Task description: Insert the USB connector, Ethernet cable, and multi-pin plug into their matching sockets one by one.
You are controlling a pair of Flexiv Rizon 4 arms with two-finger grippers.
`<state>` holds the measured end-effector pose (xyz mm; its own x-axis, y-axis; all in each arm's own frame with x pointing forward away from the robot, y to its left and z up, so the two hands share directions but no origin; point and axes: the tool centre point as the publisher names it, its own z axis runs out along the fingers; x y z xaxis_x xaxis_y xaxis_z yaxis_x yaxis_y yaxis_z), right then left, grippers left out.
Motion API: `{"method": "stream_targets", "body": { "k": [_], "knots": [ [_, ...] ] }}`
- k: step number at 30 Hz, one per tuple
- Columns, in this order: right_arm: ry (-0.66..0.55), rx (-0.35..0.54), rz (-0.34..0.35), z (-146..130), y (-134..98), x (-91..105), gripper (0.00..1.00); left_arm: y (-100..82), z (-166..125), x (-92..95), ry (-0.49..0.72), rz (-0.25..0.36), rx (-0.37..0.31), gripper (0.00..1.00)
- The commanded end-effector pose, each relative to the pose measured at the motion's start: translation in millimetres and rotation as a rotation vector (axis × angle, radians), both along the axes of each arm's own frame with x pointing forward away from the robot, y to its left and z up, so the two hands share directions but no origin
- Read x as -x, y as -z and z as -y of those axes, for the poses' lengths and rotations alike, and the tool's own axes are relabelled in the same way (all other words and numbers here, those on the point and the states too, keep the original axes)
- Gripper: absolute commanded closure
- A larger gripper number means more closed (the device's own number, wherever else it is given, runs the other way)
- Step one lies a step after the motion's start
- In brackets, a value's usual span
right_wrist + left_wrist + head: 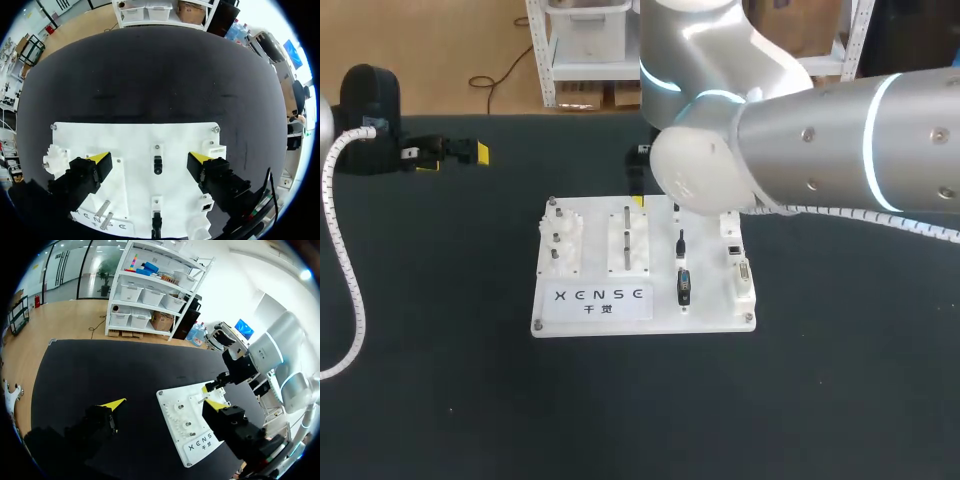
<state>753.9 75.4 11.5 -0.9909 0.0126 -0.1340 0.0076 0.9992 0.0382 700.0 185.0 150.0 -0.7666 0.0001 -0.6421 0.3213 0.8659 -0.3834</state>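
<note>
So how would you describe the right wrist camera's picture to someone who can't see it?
The right gripper, its two yellow-tipped fingers open, hangs over a white board on a black table. A small black connector standing on the board shows between the fingers.

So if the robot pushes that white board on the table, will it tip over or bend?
Probably not tip: the white board lies flat and wide on the black table. It looks like a stiff plate, so bending seems unlikely. It might slide, unless the screws at its corners hold it down; I can't tell.
</note>
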Motion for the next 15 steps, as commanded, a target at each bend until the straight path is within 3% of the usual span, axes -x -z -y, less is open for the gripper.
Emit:
{"method": "stream_targets", "body": {
  "k": [1, 5, 6, 7, 8, 9, 15],
  "knots": [
    [-0.007, -0.005, -0.028, 0.9, 2.1, -3.5, 0.0, 0.0, 0.0, 0.0, 0.0, 0.0, 0.0, 0.0],
    [-0.012, -0.005, -0.035, 1.1, 4.0, -2.7, 0.0, 0.0, 0.0, 0.0, 0.0, 0.0, 0.0, 0.0],
    [-0.008, -0.007, -0.043, 1.4, 4.5, -2.5, 0.04, 0.0, 0.0, 0.0, 0.0, 0.0, 0.0, 0.0],
    [-0.008, -0.008, -0.044, 1.6, 4.9, -2.5, 0.19, 0.0, 0.0, 0.0, 0.0, 0.0, 0.0, 0.0],
    [-0.008, -0.008, -0.044, 1.7, 5.0, -2.5, 0.45, 0.0, 0.0, 0.0, 0.0, 0.0, 0.0, 0.0],
    [-0.007, -0.009, -0.046, 2.0, 5.1, -2.3, 0.51, 0.0, 0.0, 0.0, 0.0, 0.0, 0.0, 0.0],
    [-0.018, -0.013, -0.049, 2.6, 4.7, -0.1, 0.56, 0.0, 0.0, 0.0, 0.0, 0.0, 0.0, 0.0]
  ]
}}
